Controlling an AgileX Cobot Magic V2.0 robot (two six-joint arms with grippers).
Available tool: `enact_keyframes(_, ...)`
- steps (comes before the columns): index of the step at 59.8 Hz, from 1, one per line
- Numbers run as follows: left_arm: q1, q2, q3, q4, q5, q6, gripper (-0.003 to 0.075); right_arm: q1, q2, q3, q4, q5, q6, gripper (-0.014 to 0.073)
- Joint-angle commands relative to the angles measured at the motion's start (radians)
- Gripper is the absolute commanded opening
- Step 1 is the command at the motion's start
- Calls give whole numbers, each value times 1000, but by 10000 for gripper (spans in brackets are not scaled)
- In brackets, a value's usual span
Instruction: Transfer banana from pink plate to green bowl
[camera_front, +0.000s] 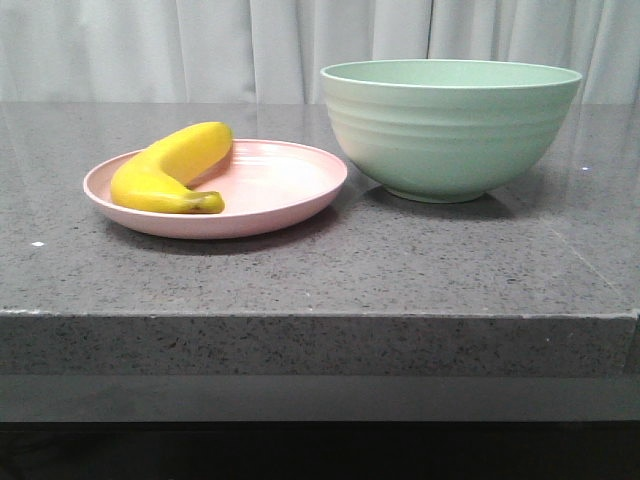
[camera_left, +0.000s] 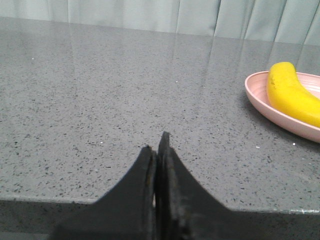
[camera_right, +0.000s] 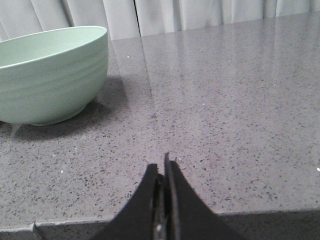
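Banana (camera_front: 172, 170): lies on pink plate (camera_front: 290, 205), long axis slanting back-right, beside green bowl (camera_front: 450, 130). Left gripper (camera_left: 159, 145) nearer, fingers pressed together, empty; right gripper (camera_right: 164, 167) likewise closed.

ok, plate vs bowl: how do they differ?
The plate is pink, shallow and low; the bowl is mint green, deep and much taller. The plate holds the banana; nothing shows above the bowl's rim. The bowl's outside is ridged. Both are round, upright on the grey table.
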Motion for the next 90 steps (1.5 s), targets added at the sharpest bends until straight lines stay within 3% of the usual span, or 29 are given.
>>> enact_keyframes(1, 2, -20, 5, -9, -85, -6, -20, -1, -23, 0, -11, -76, -6, -69)
enact_keyframes(36, 2, -20, 5, -16, -97, -6, -20, -1, -23, 0, -11, -79, -6, -69)
enact_keyframes(48, 2, -18, -20, -42, -203, -8, -20, -1, -23, -9, -11, -108, -7, -69)
enact_keyframes(60, 2, 47, -196, -38, -137, -8, -20, -2, 0, -192, -70, 23, -15, -67)
enact_keyframes(73, 2, 308, -432, 8, -58, -8, -20, -2, 192, -435, -103, 127, -15, -68)
enact_keyframes(90, 2, 449, -513, 6, -64, -8, -7, -2, 322, -512, -103, 151, -15, -67)
